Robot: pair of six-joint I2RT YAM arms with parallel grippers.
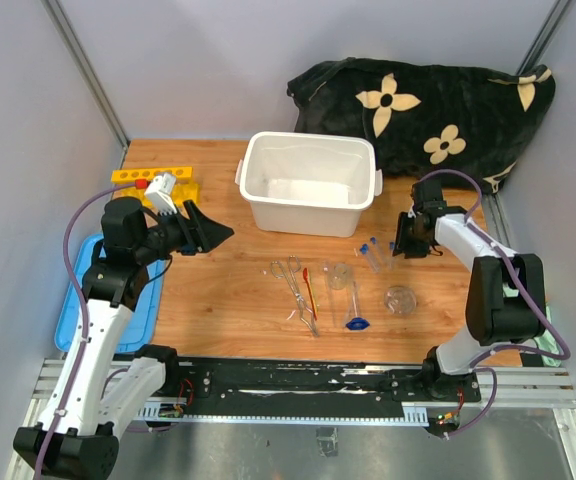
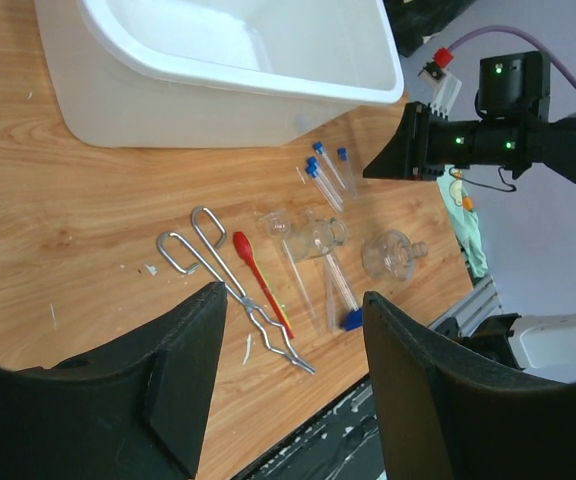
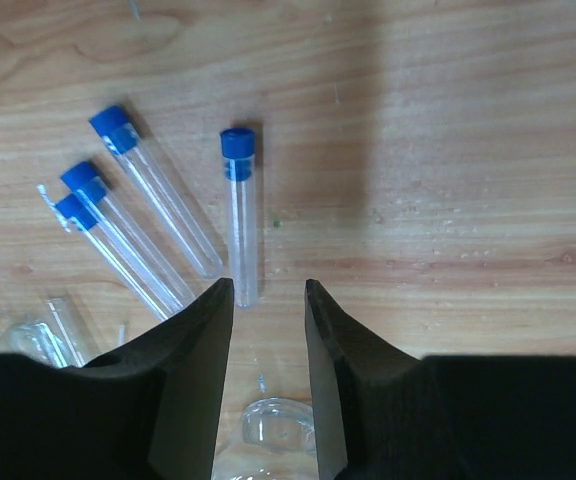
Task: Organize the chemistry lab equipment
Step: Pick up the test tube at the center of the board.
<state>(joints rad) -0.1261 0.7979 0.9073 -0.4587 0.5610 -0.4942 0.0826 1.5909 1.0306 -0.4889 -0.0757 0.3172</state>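
Four blue-capped tubes (image 3: 238, 215) lie flat on the wooden table (image 1: 228, 300), caps toward the white bin (image 1: 308, 185); three sit in a loose fan and one lies just apart. The right gripper (image 3: 268, 288) is over that single tube, jaws parted by a narrow gap with nothing clamped. The tube's closed end lies right at one fingertip (image 3: 220, 300); contact cannot be told. Toward the table's middle lie a round flask (image 1: 400, 298) on its side, a small clear beaker (image 1: 340, 275), a blue-based glass piece (image 1: 356, 308), a thin red-orange tool (image 1: 309, 290) and metal tweezers (image 1: 296, 290), all in a row near each other. The yellow holed rack (image 1: 153, 180) is at the far left corner. The left gripper (image 1: 208, 235) hangs near the rack, jaws spread wide and empty. A blue lid (image 1: 68, 320) lies beside the left arm, and a black flowered blanket (image 1: 438, 110) is behind the bin.
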